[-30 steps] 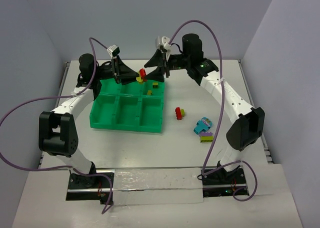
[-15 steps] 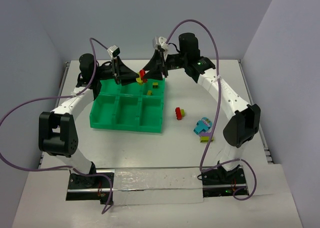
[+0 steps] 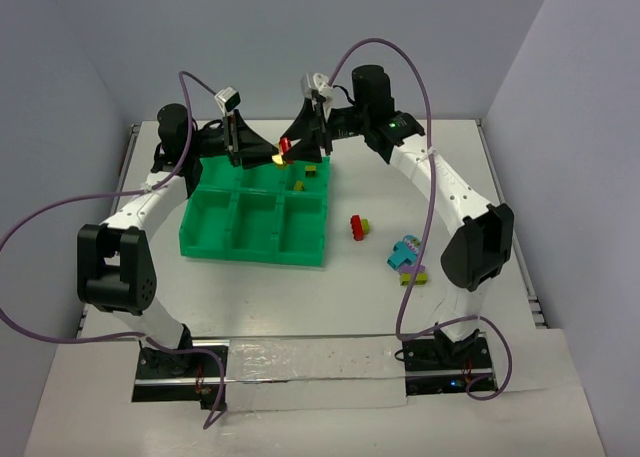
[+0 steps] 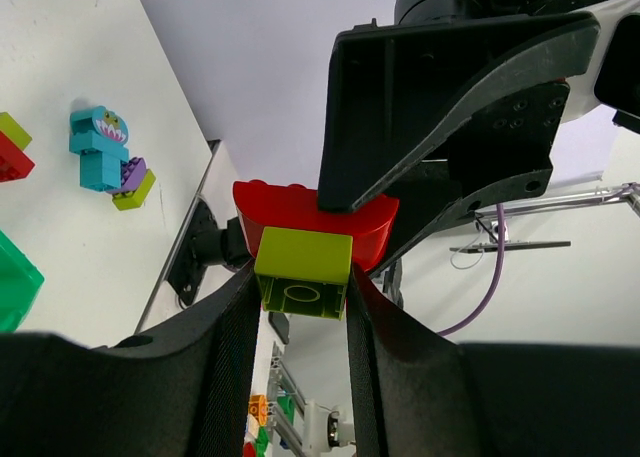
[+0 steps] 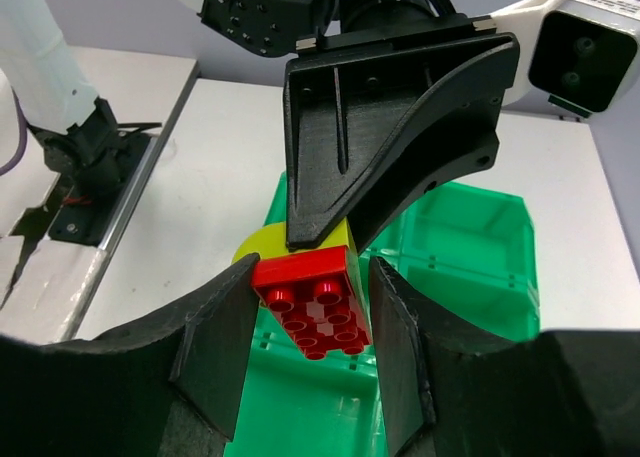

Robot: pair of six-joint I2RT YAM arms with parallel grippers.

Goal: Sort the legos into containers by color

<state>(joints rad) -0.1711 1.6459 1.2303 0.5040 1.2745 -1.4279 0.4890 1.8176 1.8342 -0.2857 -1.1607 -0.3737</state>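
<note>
Above the far row of the green tray (image 3: 250,255) the two grippers meet on one joined pair of legos. My left gripper (image 4: 303,299) is shut on the yellow-green brick (image 4: 303,267), which has a red brick (image 4: 300,209) stuck to its far end. My right gripper (image 5: 312,289) straddles that red brick (image 5: 315,302). Its left finger touches a corner, and a sliver of tray shows at the right finger. From above, the red brick (image 3: 285,145) and the yellow-green brick (image 3: 278,161) hang between the left gripper (image 3: 268,158) and the right gripper (image 3: 293,147).
Two small yellow-green bricks (image 3: 299,185) lie in the tray's far right compartment. On the table to the right lie a red and yellow-green pair (image 3: 357,226) and a cyan, purple and yellow-green cluster (image 3: 407,259). Purple cables arch over both arms.
The right arm has shifted a little left, bringing its fingers around the red brick. The left arm has stayed put with the yellow-green brick.
</note>
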